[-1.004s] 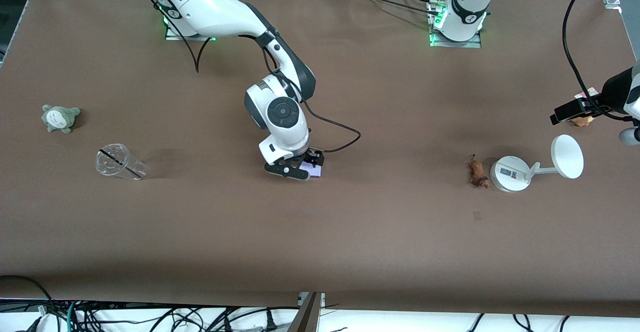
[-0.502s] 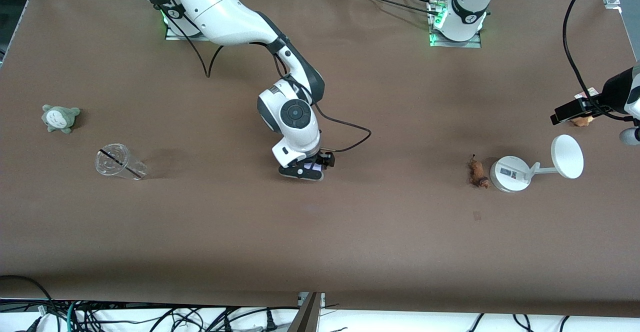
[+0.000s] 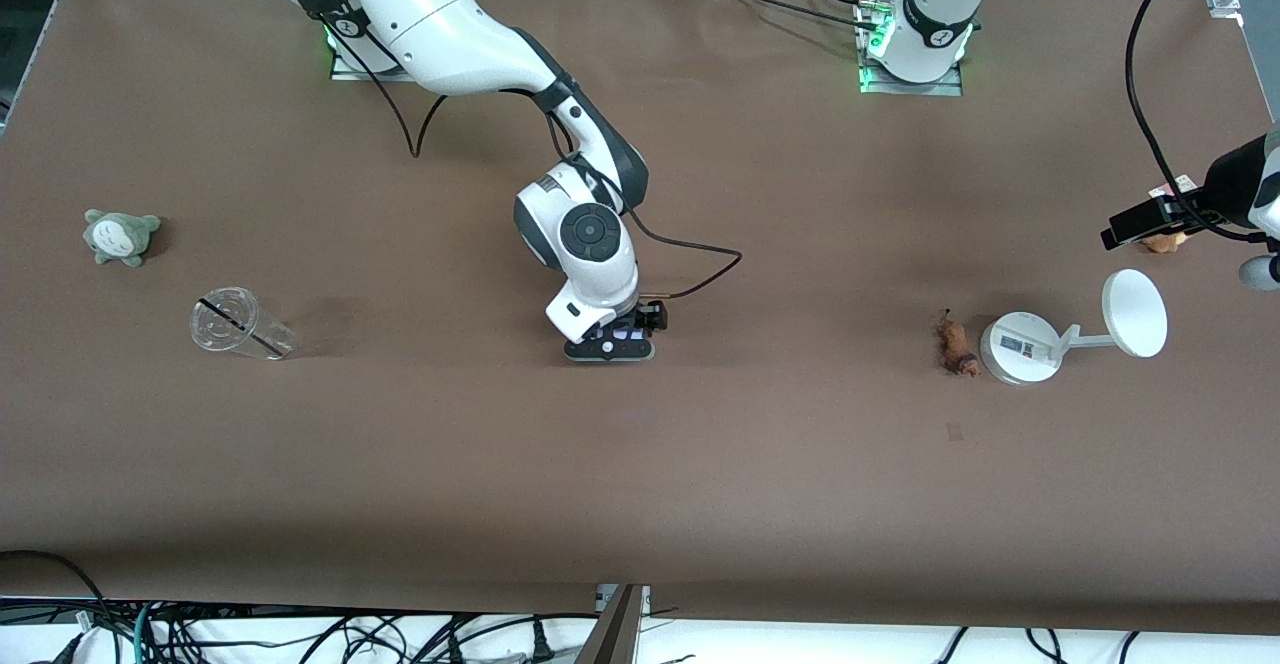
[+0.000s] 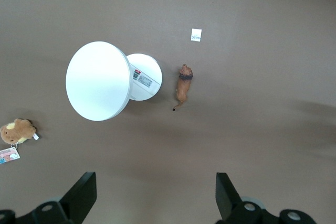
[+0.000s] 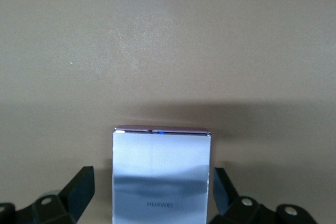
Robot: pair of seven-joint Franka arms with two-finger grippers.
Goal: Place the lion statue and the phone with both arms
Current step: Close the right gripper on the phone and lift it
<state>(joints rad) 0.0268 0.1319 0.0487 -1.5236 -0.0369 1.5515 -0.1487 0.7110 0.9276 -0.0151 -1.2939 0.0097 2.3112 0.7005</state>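
Brown cloth covers the whole table (image 3: 400,464); cables hang along the near edge.

Front view: right gripper (image 3: 625,334) low over mid-table, on the phone (image 3: 628,332), only a sliver of it showing under the wrist. Lion statue (image 3: 956,344) lies toward the left arm's end, touching or just beside the base of a white stand (image 3: 1020,346) with a disc. Its long axis runs roughly near-to-far. Left arm hangs over the table near its end, well above. Grey-green plush (image 3: 120,236) and clear cup (image 3: 238,324) sit toward the right arm's end, not in play.

Left wrist view: left gripper (image 4: 157,198) fingers wide apart, nothing between them, up high. Lion sits just off the stand's base, dark tail tip pointing toward the gripper, so its length runs across the gap line between the fingers. Brown plush (image 4: 18,130) w/ tag off to one side. Left arm is far nearer the lion. Judgement: straight descent, stand is the crowding risk.

Right wrist view: phone sits between the two fingers (image 5: 79,187), but contact isn't visible. Not clamped, it is resting on the cloth.
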